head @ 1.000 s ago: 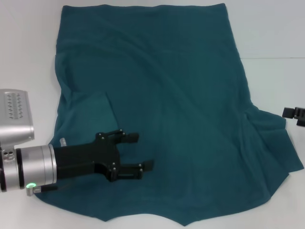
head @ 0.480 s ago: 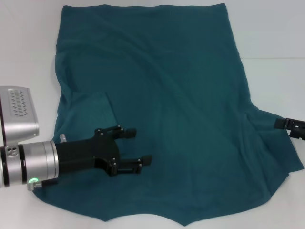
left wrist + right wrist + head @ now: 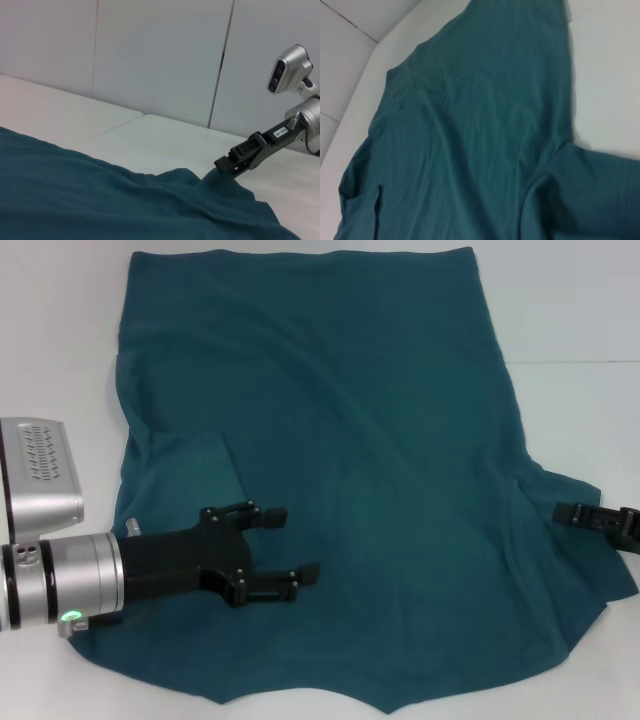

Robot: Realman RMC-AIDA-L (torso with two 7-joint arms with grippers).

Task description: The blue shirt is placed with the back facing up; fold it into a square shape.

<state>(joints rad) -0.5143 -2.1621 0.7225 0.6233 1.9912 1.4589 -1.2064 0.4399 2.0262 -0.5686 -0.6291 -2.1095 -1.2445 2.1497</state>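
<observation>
Shirt first: the blue shirt [image 3: 340, 470] lies spread over most of the white tabletop [image 3: 60, 330], plain side up, hem at the far edge, sleeves toward the near side. Left sleeve is folded in over the body, its edge showing as a flap near the left hand [image 3: 290, 552]. That hand sits low over the near-left part of the fabric, fingers apart w/ cloth visible between them, nothing gripped. Right sleeve fans out to the near-right, wrinkled where it meets the body. Right hand [image 3: 566, 512] is at the far edge of that sleeve, just over the fabric; from the left wrist view [image 3: 226, 165] its tips meet the raised sleeve edge, but can't tell if they're closed on it or just touching. Right wrist view shows only shirt [image 3: 470, 130], bare tabletop [image 3: 610, 75] and wall panels. Seam lines cross the tabletop on the right; pale wall panels [image 3: 160, 55] stand beyond it.
</observation>
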